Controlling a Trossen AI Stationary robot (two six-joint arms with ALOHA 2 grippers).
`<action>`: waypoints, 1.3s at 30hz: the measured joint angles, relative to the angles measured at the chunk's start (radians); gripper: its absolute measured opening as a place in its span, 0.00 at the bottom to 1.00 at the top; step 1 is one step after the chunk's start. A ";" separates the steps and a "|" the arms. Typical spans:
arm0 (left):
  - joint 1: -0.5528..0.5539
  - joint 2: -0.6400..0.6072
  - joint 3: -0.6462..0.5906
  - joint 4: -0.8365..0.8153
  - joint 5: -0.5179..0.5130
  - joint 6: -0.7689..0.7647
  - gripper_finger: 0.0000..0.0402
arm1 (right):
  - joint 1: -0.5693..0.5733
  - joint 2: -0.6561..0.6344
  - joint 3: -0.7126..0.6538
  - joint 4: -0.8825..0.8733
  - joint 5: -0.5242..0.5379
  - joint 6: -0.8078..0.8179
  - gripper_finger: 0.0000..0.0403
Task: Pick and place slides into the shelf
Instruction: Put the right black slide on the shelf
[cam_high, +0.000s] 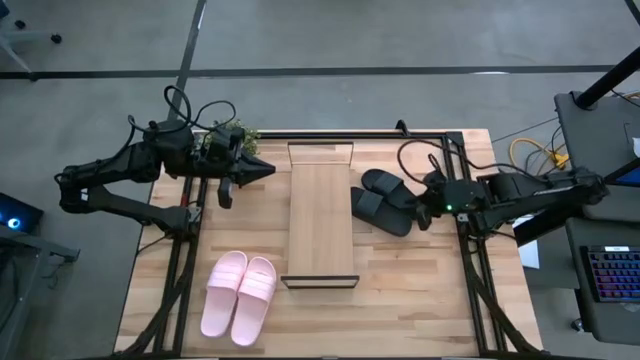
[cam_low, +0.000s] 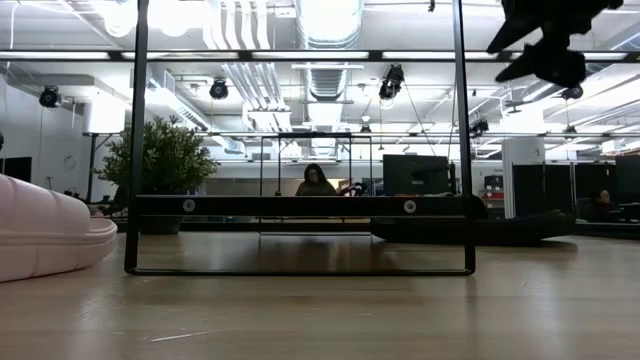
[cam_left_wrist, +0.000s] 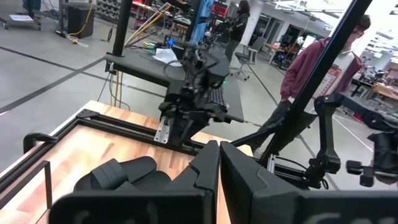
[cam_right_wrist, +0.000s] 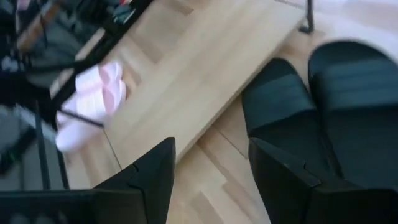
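The shelf (cam_high: 320, 215), a long light-wood plank in a thin dark frame, lies at the table's middle. The black slides (cam_high: 385, 200) rest on their soles side by side just right of it. The pink slides (cam_high: 238, 295) lie sole-down near the front left. My right gripper (cam_high: 422, 208) hangs open above the right end of the black pair (cam_right_wrist: 323, 118), pointing slantwise down, with nothing between its fingers (cam_right_wrist: 155, 180). My left gripper (cam_high: 265, 170) is shut and held level, high over the far left of the table, left of the shelf's far end.
Dark metal rails (cam_high: 470, 250) frame the table's left, right and far sides. In the low view the shelf's frame (cam_low: 300, 205) stands across the middle, with a pink slide (cam_low: 50, 235) at left. A person (cam_left_wrist: 317, 68) stands beyond the table's right side.
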 joint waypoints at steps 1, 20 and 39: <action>0.000 0.000 0.000 0.000 0.005 0.000 0.00 | -0.009 -0.006 -0.019 0.017 -0.001 0.038 0.48; 0.000 0.000 0.001 0.002 0.023 0.001 0.00 | -0.278 -0.136 -0.283 0.232 -0.020 0.397 0.48; 0.001 0.000 0.001 0.010 0.028 0.002 0.00 | -0.389 0.037 -0.322 0.277 -0.046 0.449 0.48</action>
